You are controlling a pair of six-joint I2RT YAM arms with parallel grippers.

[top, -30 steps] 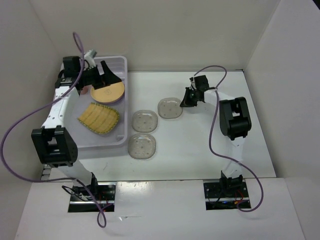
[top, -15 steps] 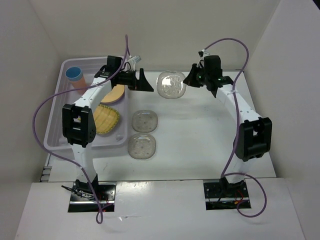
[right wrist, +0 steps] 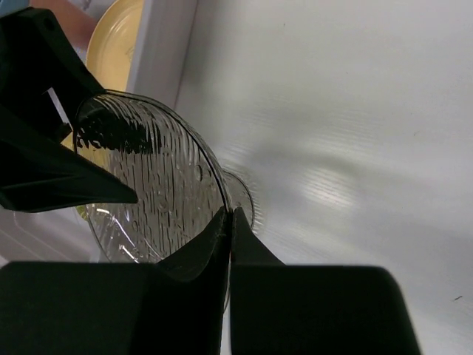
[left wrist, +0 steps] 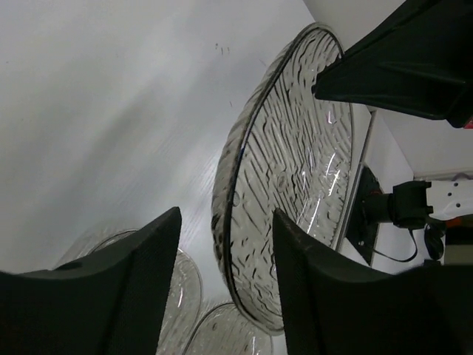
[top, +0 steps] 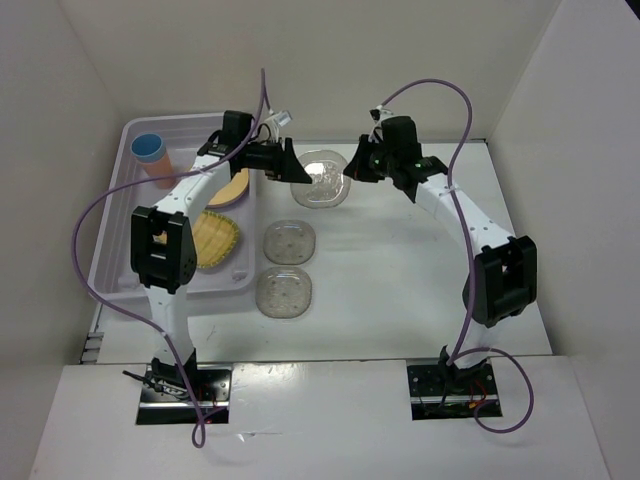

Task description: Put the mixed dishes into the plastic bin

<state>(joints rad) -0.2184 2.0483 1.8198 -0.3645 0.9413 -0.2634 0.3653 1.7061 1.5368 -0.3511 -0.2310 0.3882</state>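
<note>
A clear speckled saucer [top: 322,178] [left wrist: 288,170] [right wrist: 148,200] hangs on edge above the table, to the right of the plastic bin [top: 180,122]. My right gripper [top: 352,170] [right wrist: 229,211] is shut on its right rim. My left gripper [top: 297,168] [left wrist: 225,214] straddles the opposite rim, jaws apart with a gap showing on one side. Two more saucers [top: 290,243] [top: 284,291] lie flat on the table. In the bin are a blue cup [top: 148,148] on a salmon cup [top: 163,175], a round orange-yellow plate [top: 235,185] and a yellow woven plate [top: 215,240].
White walls close in the table at the back and both sides. The left arm stretches over the bin's right wall. Purple cables loop above both arms. The two flat saucers lie to the lower left of the held one in the left wrist view.
The right gripper lifted a saucer off the table and carried it left. The left arm swung out of the bin to meet it, its jaws narrowing around the rim.
</note>
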